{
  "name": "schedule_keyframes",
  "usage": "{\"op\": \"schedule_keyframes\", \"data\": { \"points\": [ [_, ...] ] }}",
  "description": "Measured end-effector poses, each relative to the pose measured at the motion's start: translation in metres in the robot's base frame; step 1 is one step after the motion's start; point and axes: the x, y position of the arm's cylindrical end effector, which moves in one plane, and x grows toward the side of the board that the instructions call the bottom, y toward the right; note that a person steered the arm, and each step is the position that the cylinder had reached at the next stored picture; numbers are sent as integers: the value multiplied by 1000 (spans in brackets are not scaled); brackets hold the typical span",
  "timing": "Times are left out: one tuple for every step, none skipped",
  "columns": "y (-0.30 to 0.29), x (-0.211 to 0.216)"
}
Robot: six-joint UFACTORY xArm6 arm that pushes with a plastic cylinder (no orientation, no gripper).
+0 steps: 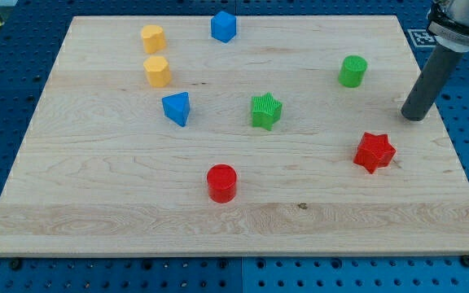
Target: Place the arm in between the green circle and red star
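Note:
The green circle (352, 71) stands on the wooden board at the view's upper right. The red star (374, 151) lies below it, at the right. My tip (414, 118) rests on the board near its right edge, to the right of both blocks, lower than the green circle and a little above the red star. It touches neither block.
A green star (265, 111) sits mid-board, a blue triangle (177, 107) to its left, a red circle (221, 182) below. Two yellow blocks (153, 37) (158, 71) and a blue block (223, 26) lie near the top. The board's right edge (442, 130) is close to my tip.

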Motion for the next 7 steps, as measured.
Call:
{"op": "schedule_keyframes", "data": {
  "points": [
    [-12, 0],
    [-13, 0],
    [-22, 0],
    [-35, 0],
    [-50, 0],
    [-50, 0],
    [-56, 0]
  ]
}}
